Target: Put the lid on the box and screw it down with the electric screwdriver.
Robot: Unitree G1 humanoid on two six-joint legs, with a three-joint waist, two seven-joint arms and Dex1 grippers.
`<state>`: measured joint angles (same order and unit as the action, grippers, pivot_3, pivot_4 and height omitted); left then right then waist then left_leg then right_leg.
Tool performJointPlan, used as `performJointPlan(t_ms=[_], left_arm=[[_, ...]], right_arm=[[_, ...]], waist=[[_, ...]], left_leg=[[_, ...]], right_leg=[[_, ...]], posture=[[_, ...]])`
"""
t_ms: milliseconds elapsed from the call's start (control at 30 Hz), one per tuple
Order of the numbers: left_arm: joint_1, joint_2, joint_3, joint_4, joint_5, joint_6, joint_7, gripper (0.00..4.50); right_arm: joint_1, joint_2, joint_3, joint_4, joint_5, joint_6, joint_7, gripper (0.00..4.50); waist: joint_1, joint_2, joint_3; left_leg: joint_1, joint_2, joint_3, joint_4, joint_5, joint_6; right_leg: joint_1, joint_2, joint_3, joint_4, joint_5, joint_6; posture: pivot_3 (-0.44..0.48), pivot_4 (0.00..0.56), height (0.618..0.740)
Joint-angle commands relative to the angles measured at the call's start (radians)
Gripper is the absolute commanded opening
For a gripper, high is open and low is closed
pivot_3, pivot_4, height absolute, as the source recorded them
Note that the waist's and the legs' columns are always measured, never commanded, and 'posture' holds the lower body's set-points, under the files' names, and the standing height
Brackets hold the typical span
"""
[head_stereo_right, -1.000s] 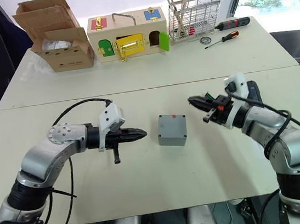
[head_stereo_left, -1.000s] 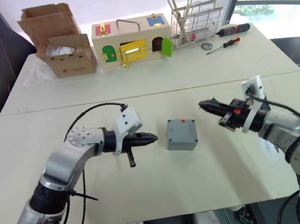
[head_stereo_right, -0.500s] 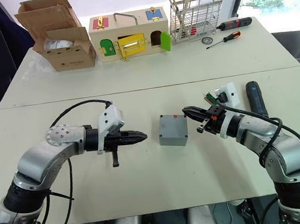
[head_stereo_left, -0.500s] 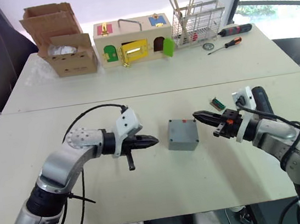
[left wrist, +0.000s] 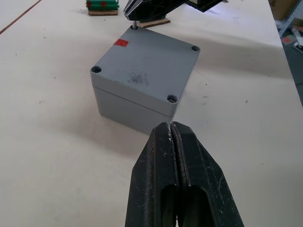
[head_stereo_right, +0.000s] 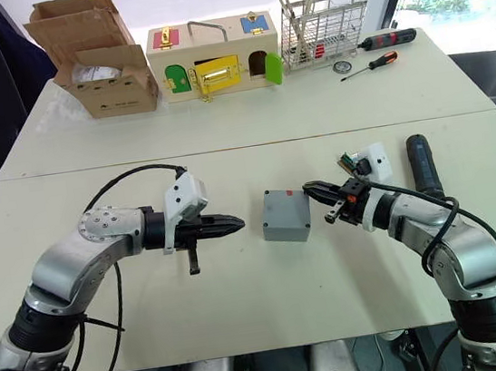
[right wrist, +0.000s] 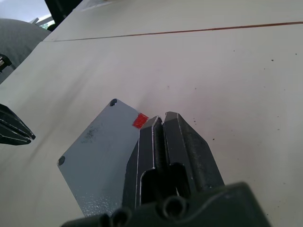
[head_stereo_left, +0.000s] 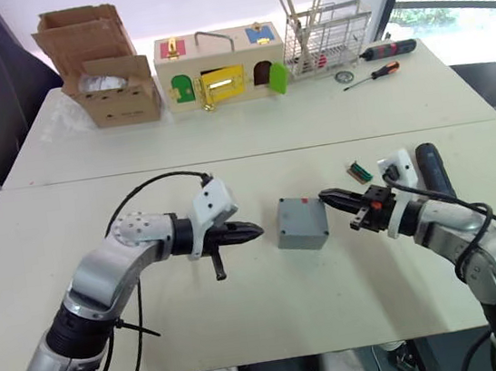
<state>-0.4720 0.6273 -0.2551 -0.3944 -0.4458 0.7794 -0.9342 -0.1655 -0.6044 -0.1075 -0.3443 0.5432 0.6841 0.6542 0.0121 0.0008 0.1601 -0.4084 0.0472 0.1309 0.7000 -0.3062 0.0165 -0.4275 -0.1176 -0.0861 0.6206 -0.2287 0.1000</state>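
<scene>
Lid (left wrist: 144,71) sits on box (left wrist: 128,111); right hand (head_stereo_left: 328,199), pinched closed, seemingly grips a screw (left wrist: 134,26) at its corner.

bright daylight from the far windows, soft shadows, sharp focus.

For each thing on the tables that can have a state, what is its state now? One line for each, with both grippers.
Grey plastic lid: seated on the box.
Deep grey plastic box: covered, upright.
Dark blue-black electric screwdriver: lying on the table, not held.
Left gripper: shut, empty.
Right gripper: shut, tip at the lid's corner.
Brown cardboard box: flaps open.
</scene>
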Motion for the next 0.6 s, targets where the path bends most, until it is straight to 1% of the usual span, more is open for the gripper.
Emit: performJointPlan(t_ms=[33, 233, 267, 300, 333, 367, 433, 500, 533, 567, 600], left_arm=[[-0.010, 0.003, 0.004, -0.017, -0.002, -0.001, 0.001, 0.00], [-0.013, 0.000, 0.007, -0.014, -0.005, -0.006, -0.001, 0.00], [-0.014, -0.001, 0.010, -0.015, -0.010, -0.004, -0.001, 0.00], [-0.015, -0.002, 0.015, -0.014, -0.015, -0.001, -0.002, 0.00], [-0.016, -0.003, 0.017, -0.014, -0.019, 0.000, -0.004, 0.00], [-0.016, -0.003, 0.019, -0.013, -0.021, 0.000, -0.005, 0.00], [-0.020, -0.006, 0.022, -0.012, -0.027, 0.000, -0.006, 0.00], [-0.029, -0.019, 0.033, -0.008, -0.046, -0.003, -0.010, 0.00], [-0.032, -0.024, 0.037, -0.007, -0.054, -0.003, -0.012, 0.00], [-0.037, -0.030, 0.042, -0.009, -0.063, -0.003, -0.012, 0.00], [-0.041, -0.036, 0.044, -0.012, -0.071, -0.002, -0.013, 0.00]], right_arm=[[-0.006, -0.003, -0.007, 0.003, -0.012, -0.025, 0.006, 0.07], [-0.007, -0.010, 0.009, 0.003, -0.019, -0.028, 0.021, 0.07], [-0.006, -0.013, 0.009, 0.001, -0.020, -0.028, 0.026, 0.62], [-0.006, -0.015, 0.008, 0.000, -0.020, -0.027, 0.028, 0.92], [-0.007, -0.017, 0.005, -0.002, -0.019, -0.024, 0.030, 1.38], [-0.008, -0.019, 0.003, -0.003, -0.018, -0.023, 0.031, 1.87], [-0.011, -0.031, -0.002, -0.005, -0.021, -0.023, 0.037, 2.98], [-0.039, -0.065, -0.039, -0.014, -0.024, -0.006, 0.024, 3.89], [-0.052, -0.077, -0.059, -0.017, -0.019, 0.005, 0.013, 4.23], [-0.073, -0.101, -0.099, -0.016, 0.009, 0.042, 0.009, 4.46], [-0.097, -0.128, -0.142, -0.007, 0.038, 0.084, 0.005, 4.46]], waist=[[0.000, 0.000, 0.000], [0.000, 0.000, 0.000], [0.000, 0.000, 0.000], [0.000, 0.000, 0.000], [0.000, 0.000, 0.000], [0.000, 0.000, 0.000], [0.000, 0.000, 0.000], [0.001, 0.000, 0.000], [0.000, 0.000, 0.000], [0.000, 0.000, 0.000], [0.000, 0.000, 0.000]], left_leg=[[0.000, 0.000, 0.000, 0.000, 0.000, 0.000], [0.000, 0.000, 0.000, 0.000, 0.000, 0.000], [0.000, 0.000, 0.000, 0.000, 0.000, 0.000], [0.000, 0.000, 0.000, 0.000, 0.000, 0.000], [0.000, 0.000, 0.000, 0.000, 0.000, 0.000], [0.000, 0.000, 0.000, 0.000, 0.000, 0.000], [0.000, 0.000, 0.000, 0.000, 0.000, 0.000], [0.000, 0.000, 0.000, 0.000, 0.000, 0.000], [0.000, 0.000, 0.000, 0.000, 0.000, 0.000], [0.000, 0.000, 0.000, 0.000, 0.000, 0.000], [0.000, 0.000, 0.000, 0.000, 0.000, 0.000]], right_leg=[[0.000, 0.000, 0.000, 0.000, 0.000, 0.000], [0.000, 0.000, 0.000, 0.000, 0.000, 0.000], [0.000, 0.000, 0.000, 0.000, 0.000, 0.000], [0.000, 0.000, 0.000, 0.000, 0.000, 0.000], [0.000, 0.000, 0.000, 0.000, 0.000, 0.000], [0.000, 0.000, 0.000, 0.000, 0.000, 0.000], [0.000, 0.000, 0.000, 0.000, 0.000, 0.000], [0.000, 0.000, 0.000, 0.000, 0.000, 0.000], [0.000, 0.000, 0.000, 0.000, 0.000, 0.000], [0.000, 0.000, 0.000, 0.000, 0.000, 0.000], [0.000, 0.000, 0.000, 0.000, 0.000, 0.000]], posture=[[0.000, 0.150, 0.728], [0.000, 0.150, 0.728], [0.000, 0.150, 0.728], [0.000, 0.150, 0.728], [0.000, 0.150, 0.728], [0.000, 0.150, 0.728], [0.000, 0.150, 0.728], [0.000, 0.150, 0.728], [0.000, 0.150, 0.728], [0.000, 0.150, 0.728], [0.000, 0.150, 0.728]])
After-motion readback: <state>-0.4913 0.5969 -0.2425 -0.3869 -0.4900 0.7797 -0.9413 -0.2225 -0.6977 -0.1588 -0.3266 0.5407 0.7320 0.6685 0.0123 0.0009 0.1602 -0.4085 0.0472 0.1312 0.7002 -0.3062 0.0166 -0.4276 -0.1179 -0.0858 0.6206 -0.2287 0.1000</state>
